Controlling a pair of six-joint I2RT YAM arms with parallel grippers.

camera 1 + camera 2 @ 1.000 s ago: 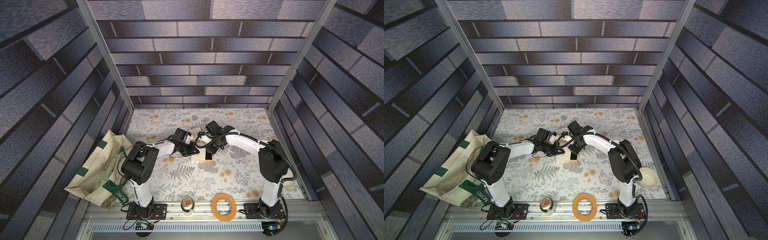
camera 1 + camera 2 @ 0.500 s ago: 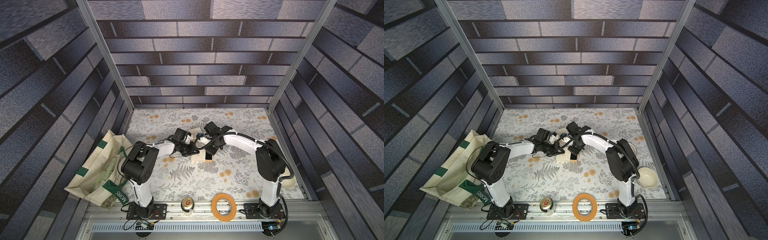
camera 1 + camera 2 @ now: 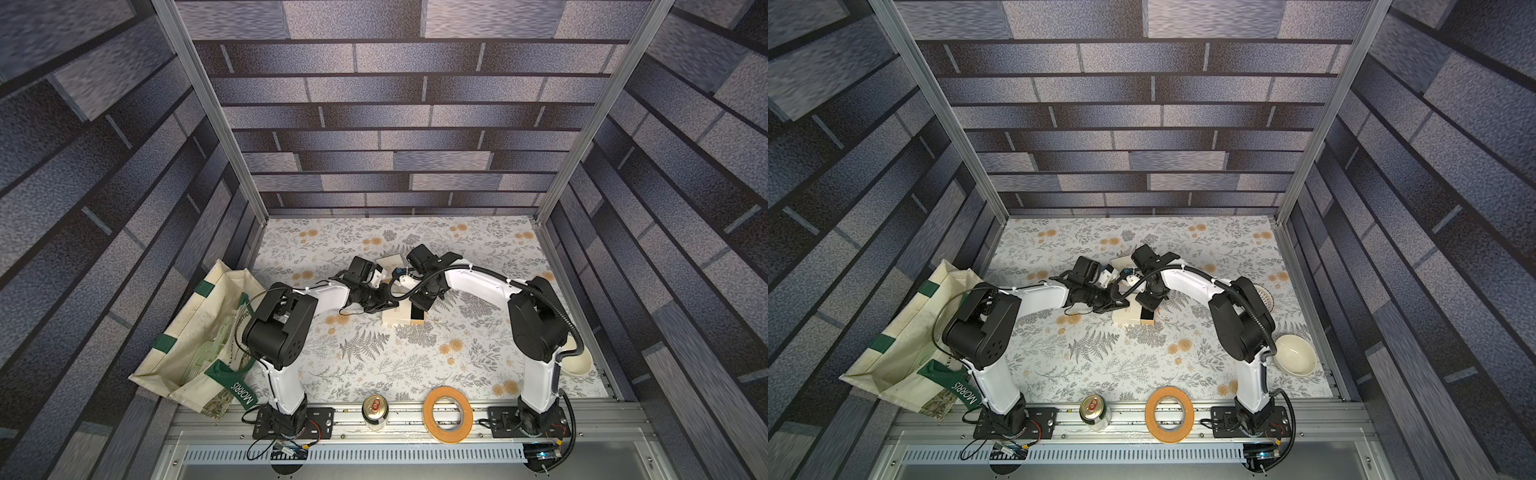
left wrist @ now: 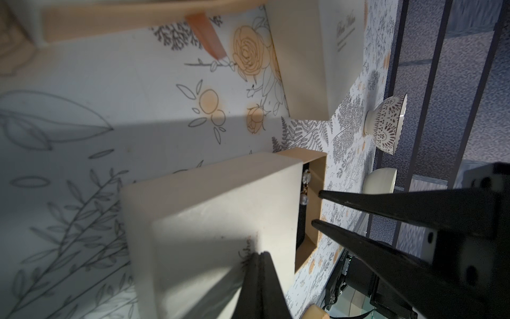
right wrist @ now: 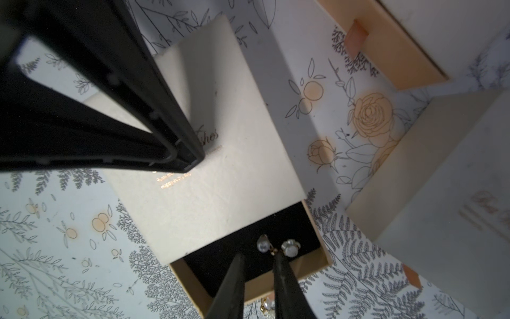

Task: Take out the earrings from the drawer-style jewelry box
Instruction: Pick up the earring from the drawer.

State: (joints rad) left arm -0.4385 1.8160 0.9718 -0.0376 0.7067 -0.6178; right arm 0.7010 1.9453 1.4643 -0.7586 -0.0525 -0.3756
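Drawer (image 5: 190, 284) partly out; one earring already out, the other not yet lifted; right gripper (image 5: 259, 258) narrowly parted at it; left gripper (image 4: 259, 255) closed, pinning box (image 5: 234, 124)

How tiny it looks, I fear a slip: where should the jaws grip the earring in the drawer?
Probably pinch the gold link between the earring's beads, from straight above: it lies flat on black lining, and the drawer wall and sleeve block the sides.
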